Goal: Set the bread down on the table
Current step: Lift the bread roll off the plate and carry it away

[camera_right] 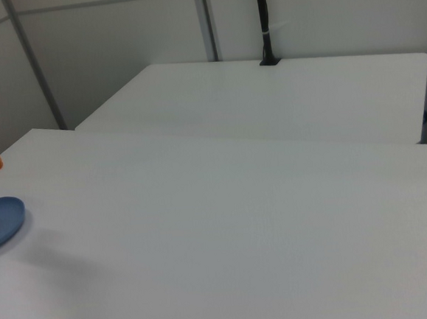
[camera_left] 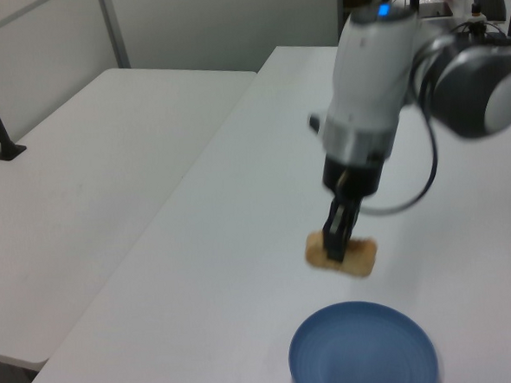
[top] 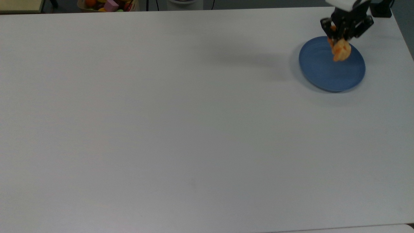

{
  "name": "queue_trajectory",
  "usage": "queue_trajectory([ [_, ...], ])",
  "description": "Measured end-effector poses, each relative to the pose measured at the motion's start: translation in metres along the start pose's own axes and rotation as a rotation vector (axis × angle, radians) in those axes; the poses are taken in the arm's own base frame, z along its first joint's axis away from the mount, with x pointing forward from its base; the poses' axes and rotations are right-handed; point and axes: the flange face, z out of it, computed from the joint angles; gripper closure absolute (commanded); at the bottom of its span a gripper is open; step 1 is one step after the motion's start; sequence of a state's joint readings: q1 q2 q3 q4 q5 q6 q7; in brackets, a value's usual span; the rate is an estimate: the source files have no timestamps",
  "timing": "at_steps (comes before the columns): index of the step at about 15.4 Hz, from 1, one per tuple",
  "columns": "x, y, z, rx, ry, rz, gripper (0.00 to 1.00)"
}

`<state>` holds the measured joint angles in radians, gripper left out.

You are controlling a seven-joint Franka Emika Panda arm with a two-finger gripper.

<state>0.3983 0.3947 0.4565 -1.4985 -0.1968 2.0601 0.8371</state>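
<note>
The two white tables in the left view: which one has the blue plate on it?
The nearer table, under the gripper holding the bread, carries the blue plate; the far table is bare.

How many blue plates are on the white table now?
1. The blue plate lies near the top view's right edge on the table, bare, with the bread held above it.

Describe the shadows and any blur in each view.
Top view: a soft grey shadow lies on the table left of the blue plate. Left view: the gripper, the bread and the arm look smeared. Right view: a faint shadow spreads right of the plate.
</note>
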Motion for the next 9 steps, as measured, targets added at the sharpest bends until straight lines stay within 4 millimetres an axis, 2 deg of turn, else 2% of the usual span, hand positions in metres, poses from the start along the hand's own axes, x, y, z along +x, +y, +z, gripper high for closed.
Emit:
queue_trajectory([
  [2, -0.001, 0.018, -0.034, -0.01, -0.027, -0.02, 1.0],
  [4, 0.002, 0.044, -0.063, -0.035, -0.047, -0.041, 1.0],
  [7, 0.019, 0.099, -0.094, -0.091, -0.081, -0.069, 1.0],
  [9, 0.036, 0.145, -0.108, -0.11, -0.108, -0.08, 1.0],
])
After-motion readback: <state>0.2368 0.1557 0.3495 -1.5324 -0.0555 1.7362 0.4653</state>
